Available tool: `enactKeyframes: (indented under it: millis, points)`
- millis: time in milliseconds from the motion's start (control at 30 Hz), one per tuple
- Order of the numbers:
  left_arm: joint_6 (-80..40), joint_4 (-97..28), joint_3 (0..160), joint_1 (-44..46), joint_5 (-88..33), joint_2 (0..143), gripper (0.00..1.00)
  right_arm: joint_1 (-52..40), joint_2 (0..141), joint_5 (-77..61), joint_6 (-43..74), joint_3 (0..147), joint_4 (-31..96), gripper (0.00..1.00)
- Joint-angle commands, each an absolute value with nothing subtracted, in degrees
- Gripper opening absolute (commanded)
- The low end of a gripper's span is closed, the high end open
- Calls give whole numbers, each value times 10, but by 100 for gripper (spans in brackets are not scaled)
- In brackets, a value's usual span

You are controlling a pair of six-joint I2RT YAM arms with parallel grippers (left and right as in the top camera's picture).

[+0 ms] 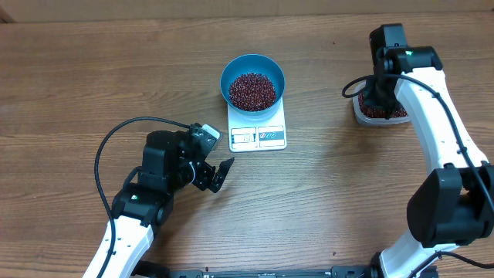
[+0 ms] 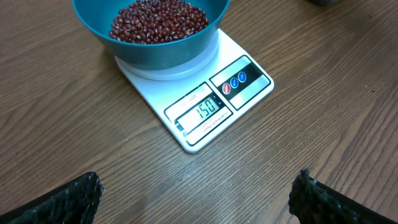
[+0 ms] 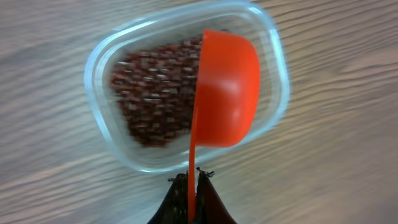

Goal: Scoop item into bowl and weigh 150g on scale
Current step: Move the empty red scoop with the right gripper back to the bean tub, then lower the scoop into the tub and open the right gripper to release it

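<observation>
The light blue bowl [image 1: 252, 81] [image 2: 152, 34] stands on the white scale [image 1: 258, 133] [image 2: 199, 102], filled with dark red beans [image 1: 252, 91] [image 2: 158, 20]. The scale's display reads 150 in the left wrist view. My left gripper [image 1: 217, 171] [image 2: 199, 199] hovers open over bare table, a little to the front left of the scale, nothing between its fingers [image 2: 68, 199]. My right gripper [image 3: 192, 183] is shut on the thin handle of an orange scoop [image 3: 227, 90], which is tilted on its side over a clear tub [image 3: 186, 93] [image 1: 377, 110] holding more beans at the far right.
Wooden table [image 1: 324, 193] all round. A black cable [image 1: 116, 143] loops from the left arm across the table's left side. The right arm [image 1: 432, 108] reaches along the right edge to the tub.
</observation>
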State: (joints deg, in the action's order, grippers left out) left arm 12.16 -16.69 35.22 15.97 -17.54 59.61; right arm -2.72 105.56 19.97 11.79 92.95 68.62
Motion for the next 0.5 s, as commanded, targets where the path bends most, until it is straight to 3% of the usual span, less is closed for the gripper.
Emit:
enactKeyframes:
  millis: [0,467]
  points:
    - [116,-165,352,158,-174,600,100,1,1045,92,173,931,674,4]
    - [116,-165,352,158,-174,600,100,144,1045,-297,258,896,562,4]
